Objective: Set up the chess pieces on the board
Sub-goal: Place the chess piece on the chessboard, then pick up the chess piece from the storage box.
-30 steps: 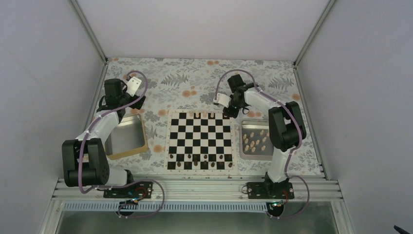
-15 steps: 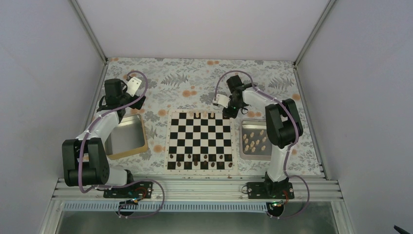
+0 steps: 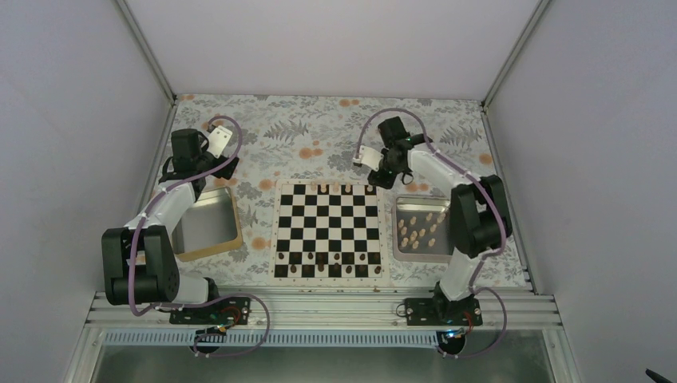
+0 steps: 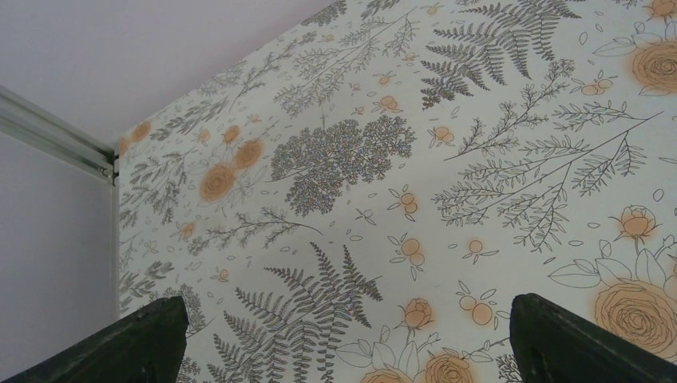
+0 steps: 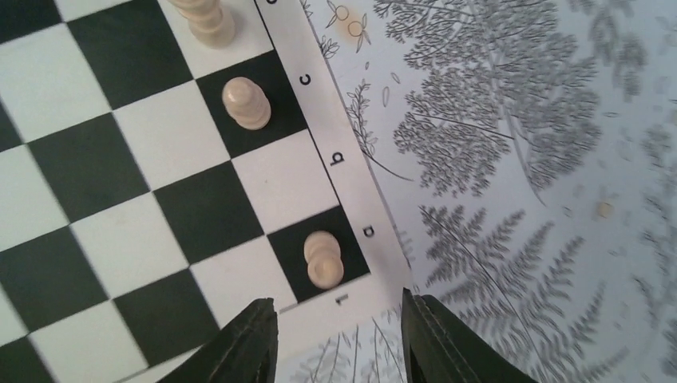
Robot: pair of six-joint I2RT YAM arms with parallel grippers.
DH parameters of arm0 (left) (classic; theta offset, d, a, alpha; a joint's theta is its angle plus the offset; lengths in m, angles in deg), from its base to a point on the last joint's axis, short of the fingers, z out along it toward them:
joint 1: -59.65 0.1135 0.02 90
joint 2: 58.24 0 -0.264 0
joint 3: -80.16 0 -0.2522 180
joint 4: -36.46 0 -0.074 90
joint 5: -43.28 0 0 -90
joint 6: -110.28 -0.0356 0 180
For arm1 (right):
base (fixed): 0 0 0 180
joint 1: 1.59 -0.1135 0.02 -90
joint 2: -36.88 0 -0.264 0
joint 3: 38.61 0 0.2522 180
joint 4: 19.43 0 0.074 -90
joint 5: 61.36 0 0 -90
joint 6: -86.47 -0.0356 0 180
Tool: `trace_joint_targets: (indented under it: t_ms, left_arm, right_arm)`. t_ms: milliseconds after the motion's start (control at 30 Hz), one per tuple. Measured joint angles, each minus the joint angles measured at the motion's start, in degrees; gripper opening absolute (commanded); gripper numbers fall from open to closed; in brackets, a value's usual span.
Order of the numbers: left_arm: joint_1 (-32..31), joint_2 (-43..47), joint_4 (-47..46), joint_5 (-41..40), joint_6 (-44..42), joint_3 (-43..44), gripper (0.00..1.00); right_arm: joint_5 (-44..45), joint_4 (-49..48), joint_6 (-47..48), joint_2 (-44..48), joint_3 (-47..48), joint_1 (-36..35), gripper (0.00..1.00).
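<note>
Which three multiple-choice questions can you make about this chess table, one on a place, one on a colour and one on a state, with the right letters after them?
1. Where do the spare pale pieces lie?
A. in the tray right of the board
B. in the tray left of the board
C. on the board's middle squares

2. In the right wrist view, the corner piece stands on a square of which colour?
A. white
B. black
C. grey

3. How is the left gripper?
A. shut on a piece
B. shut on nothing
C. open, with nothing in it

Answers:
1 A, the top view shows them scattered in the right tray.
2 B, its square at the board's corner is black.
3 C, its fingers stand far apart and hold nothing.
</note>
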Motion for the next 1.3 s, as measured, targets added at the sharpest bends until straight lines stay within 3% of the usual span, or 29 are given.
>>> trace_joint_targets:
  t_ms: [233,433,667,1300]
  left_arm:
    - [0.00,0.02,0.04,0.02,0.00,0.00,1.00]
    - [0.02,0.11,0.15,0.28,0.02,0.00,1.00]
    - [0.04,0.72,0.44,1.18,0.09,0.00,1.00]
    - [0.04,2.10,0.92,2.19,0.24,0.00,1.00]
  right_arm:
    - [1.53,2.38,0.26,13.29,-6.49,3.54,0.43]
    - [2.69,5.57,1.66,24.98,-14.03,12.02,0.44]
    - [3.19,7.54,4.59,32.13,-22.99,22.36,0.46]
    - [2.82,2.84,11.80,26.97,-27.78,32.15,0.47]
